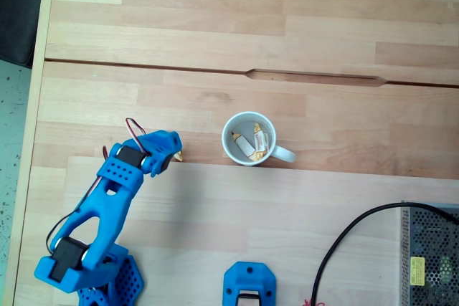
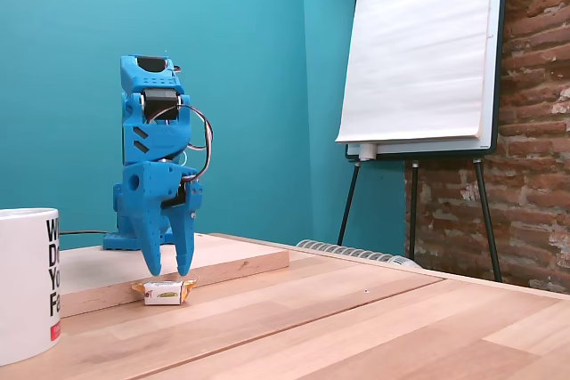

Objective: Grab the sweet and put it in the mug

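Two sweets (image 1: 256, 143) already lay inside the mug (image 1: 234, 150) when we looked down from a fixed view, their yellow-orange ends showing against the pale inside. The mug stood on the wooden table (image 1: 301, 41), its short handle pointing to the right in that view. A third sweet (image 2: 164, 291) lay flat on the table, close against the edge of a raised board (image 2: 233, 262), and we saw it best from a fixed view set low at table height. Directly above it hung the blue gripper (image 2: 169, 270), pointing straight down with its two fingers a little apart; their tips were just over the wrapper, and we could not tell whether they touched it. The fingers held nothing. From above, the gripper (image 1: 178, 155) sat well to the left of the mug. A black cable (image 1: 343, 245) curved across the lower right corner beside a perforated metal box (image 1: 430, 259).
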Robot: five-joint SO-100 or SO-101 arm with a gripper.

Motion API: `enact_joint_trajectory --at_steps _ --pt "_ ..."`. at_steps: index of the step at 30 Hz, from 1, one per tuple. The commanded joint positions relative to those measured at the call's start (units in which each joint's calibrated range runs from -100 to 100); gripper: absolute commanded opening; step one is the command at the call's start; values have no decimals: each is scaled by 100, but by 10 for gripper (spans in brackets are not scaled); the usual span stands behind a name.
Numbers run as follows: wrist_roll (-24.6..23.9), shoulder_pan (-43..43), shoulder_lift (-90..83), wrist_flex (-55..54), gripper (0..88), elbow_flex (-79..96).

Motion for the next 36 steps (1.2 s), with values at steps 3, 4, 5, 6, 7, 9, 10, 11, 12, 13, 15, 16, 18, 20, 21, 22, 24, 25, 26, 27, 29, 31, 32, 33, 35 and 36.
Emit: enact_joint_trajectory --at_steps 3,4,5,6,7,9,10,11,12,13,15,16,18,20,21,22,24,25,26,27,29,31,32,33,35,36 --pt "29 45 139 -42 201 -341" --pt "29 45 165 -42 210 -341" --pt "29 45 173 -42 220 -341" --pt "29 45 190 -42 221 -341" --pt "34 45 199 -42 227 -341" --pt "34 45 208 -42 231 -341" --pt "34 45 225 -42 231 -341" --pt "34 45 234 -42 230 -341" --pt "34 45 242 -42 230 -341" --pt "34 45 259 -50 230 -341" --pt "34 45 294 -50 230 -341" --pt "34 45 337 -50 230 -350" --pt "34 45 457 -50 230 -448" --pt "34 52 604 -50 230 -582" --pt "34 52 690 -50 230 -644" --pt "29 74 767 -50 230 -698" --pt "29 219 896 -50 229 -778" --pt "29 262 931 -50 229 -796" --pt "29 299 956 -50 229 -796" --pt "29 335 974 -50 228 -796" --pt "-15 320 974 -42 222 -796" --pt "-29 255 974 -42 192 -796" --pt "-29 219 965 -42 167 -796" --pt "-34 182 956 -42 134 -796" --pt "-34 124 956 -42 63 -796" --pt "-39 117 956 -42 34 -796"
